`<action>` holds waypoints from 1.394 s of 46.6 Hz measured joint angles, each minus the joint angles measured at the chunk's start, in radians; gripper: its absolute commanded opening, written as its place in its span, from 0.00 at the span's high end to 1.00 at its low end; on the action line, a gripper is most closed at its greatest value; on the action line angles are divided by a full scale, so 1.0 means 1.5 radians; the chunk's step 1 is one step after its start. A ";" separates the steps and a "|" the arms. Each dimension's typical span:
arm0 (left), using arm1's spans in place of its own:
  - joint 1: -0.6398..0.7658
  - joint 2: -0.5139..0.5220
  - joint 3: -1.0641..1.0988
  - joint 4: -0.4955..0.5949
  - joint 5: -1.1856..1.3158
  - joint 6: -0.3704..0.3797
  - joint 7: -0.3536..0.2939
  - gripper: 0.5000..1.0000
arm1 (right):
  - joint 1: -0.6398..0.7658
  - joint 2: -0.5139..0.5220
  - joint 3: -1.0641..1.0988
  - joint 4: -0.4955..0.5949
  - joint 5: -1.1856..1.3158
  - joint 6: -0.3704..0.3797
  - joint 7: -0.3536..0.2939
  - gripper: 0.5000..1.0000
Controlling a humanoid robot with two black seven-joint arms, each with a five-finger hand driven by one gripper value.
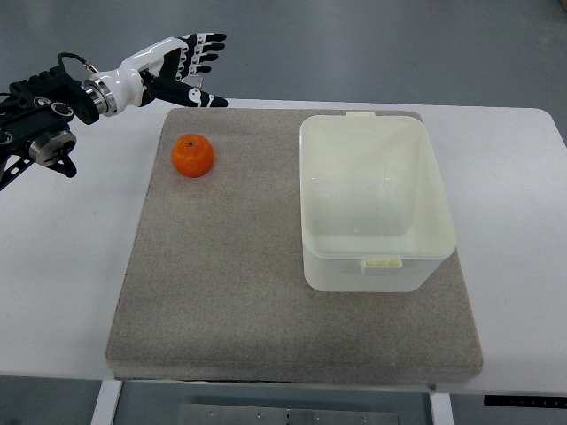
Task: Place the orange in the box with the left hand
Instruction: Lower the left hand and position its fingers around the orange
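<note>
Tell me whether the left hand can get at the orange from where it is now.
Probably yes. The left hand is open above the mat's far left corner, and the orange sits alone on the mat just nearer, with nothing between them; the box stands well aside.

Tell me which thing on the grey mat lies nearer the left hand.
The round orange fruit: it lies just below the open left hand, while the pale plastic box sits further right.

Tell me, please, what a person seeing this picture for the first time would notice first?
The bright orange stands out most, alone on the far left part of the grey mat. To its right sits a large pale box, open and with nothing in it. At the far left corner, the left hand hovers with fingers spread, apart from the orange.
</note>
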 measured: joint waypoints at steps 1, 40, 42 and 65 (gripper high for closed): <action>-0.001 0.003 0.000 0.000 0.025 -0.007 0.000 0.02 | 0.000 0.000 0.000 0.000 0.000 0.000 0.000 0.15; -0.047 0.013 0.003 0.039 0.559 -0.035 -0.127 0.05 | 0.000 0.000 0.000 0.000 0.000 0.000 0.000 0.15; -0.044 0.011 0.006 0.047 0.586 -0.014 -0.127 0.05 | 0.000 0.000 0.000 0.000 0.000 0.000 0.000 0.15; -0.033 -0.006 0.050 0.074 0.656 0.086 -0.127 0.05 | 0.000 0.000 0.000 0.000 0.000 0.000 0.000 0.15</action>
